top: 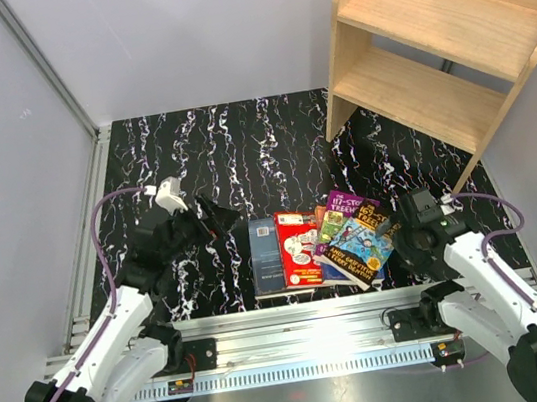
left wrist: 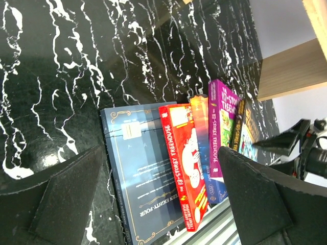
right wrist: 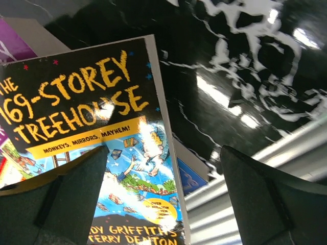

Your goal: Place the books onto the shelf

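Two pairs of jaws, both spread wide and gripping nothing. The left jaws hover well above the tabletop [top: 220, 147] just left of the pile. The right jaws hang above the pile's right edge, over the blue-yellow Treehouse book [right wrist: 102, 153].

Five books lie flat and overlapping near the front rail, between the two arms:
- one dark blue-grey book [top: 266, 254], leftmost
- one red book [top: 299, 247], partly on top of it
- one blue book [left wrist: 203, 153], mostly buried
- one purple-green book [top: 348, 202], behind
- the blue-yellow one on top, at the right

One shelf [top: 427, 46], with two tiers, stands at the far right corner, well apart from the pile. Both boards look bare where they show.

By my reading the task has not started. No book is lifted or shelved, so all five are left to move.
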You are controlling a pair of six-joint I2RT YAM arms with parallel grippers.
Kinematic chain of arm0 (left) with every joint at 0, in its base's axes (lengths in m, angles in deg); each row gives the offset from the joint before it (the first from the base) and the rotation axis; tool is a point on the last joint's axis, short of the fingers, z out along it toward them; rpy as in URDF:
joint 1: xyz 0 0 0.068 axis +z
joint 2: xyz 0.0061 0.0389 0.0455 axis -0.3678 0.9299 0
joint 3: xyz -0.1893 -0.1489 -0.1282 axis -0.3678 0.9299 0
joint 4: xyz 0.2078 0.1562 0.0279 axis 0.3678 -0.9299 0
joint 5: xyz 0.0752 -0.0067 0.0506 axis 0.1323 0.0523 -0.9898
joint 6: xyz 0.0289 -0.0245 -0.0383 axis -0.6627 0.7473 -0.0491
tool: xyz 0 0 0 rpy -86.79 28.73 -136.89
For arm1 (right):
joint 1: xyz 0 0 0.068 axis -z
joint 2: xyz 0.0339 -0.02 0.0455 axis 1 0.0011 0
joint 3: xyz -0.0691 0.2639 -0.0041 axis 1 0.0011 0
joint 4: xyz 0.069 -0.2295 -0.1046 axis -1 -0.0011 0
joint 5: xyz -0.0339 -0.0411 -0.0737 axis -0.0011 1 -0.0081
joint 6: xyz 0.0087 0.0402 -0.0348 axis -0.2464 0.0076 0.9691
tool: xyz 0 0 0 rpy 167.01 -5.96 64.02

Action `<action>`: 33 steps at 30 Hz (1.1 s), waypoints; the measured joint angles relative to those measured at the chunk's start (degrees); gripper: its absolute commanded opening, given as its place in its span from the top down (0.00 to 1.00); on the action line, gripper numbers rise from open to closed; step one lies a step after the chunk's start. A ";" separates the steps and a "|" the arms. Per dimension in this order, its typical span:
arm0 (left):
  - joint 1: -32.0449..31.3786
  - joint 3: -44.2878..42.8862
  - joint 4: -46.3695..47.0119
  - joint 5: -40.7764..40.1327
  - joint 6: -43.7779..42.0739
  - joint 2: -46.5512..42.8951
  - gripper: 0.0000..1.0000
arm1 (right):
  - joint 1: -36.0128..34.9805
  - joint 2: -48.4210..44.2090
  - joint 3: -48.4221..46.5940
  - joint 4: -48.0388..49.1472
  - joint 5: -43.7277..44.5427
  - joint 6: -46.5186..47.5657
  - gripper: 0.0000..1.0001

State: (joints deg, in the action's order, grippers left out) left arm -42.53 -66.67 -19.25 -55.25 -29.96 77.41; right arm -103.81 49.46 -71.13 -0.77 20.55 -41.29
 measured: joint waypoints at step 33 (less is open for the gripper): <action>-4.26 0.37 -2.89 -3.98 -1.18 1.95 0.01 | 0.09 -15.39 18.25 30.67 1.60 -2.23 1.00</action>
State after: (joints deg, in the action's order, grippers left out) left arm -46.79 -66.30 -22.13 -59.23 -31.14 79.35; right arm -103.72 34.08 -52.88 29.90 22.15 -43.52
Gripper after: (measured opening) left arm 0.987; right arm 0.013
